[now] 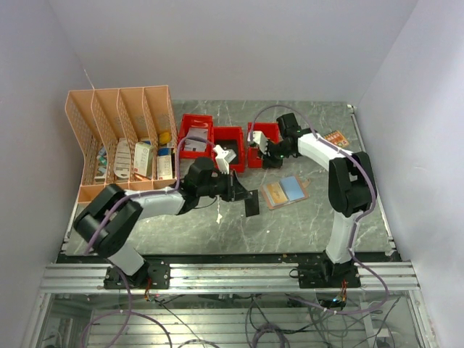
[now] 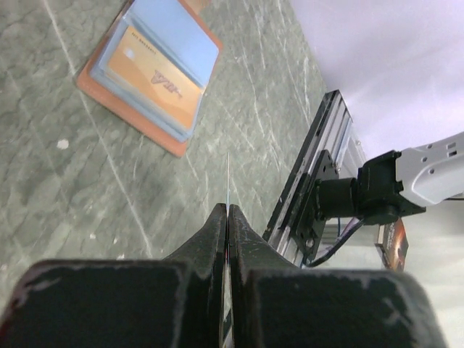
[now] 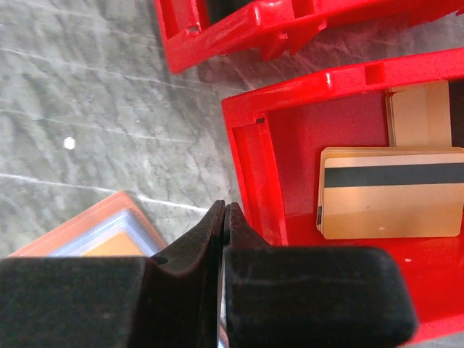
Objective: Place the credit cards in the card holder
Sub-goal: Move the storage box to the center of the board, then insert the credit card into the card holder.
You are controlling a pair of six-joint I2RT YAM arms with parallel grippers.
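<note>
Pinching left gripper (image 2: 228,212): jaws were closed flat on a credit card (image 1: 251,204), held on edge and jutting past the fingertips.
Slip risk: so thin a pinch could have let the card twist or drop if its edge caught a pocket lip.
Card holder (image 1: 285,191): lay open on the table (image 1: 217,225) at 3 o'clock of the left gripper, near but apart. One panel showed an orange card, the other light blue.
Shove risk: nothing pinned the holder, so a push from the card could have slid it.
Right gripper (image 3: 223,210): jaws were shut with nothing seen between them, over a red bin (image 3: 254,167) rim at 11 o'clock of the holder.
Bin contents: more tan cards (image 3: 391,192) with a dark stripe.
Desk organizer (image 1: 119,134): stood far off at 10 o'clock, out of the way.
</note>
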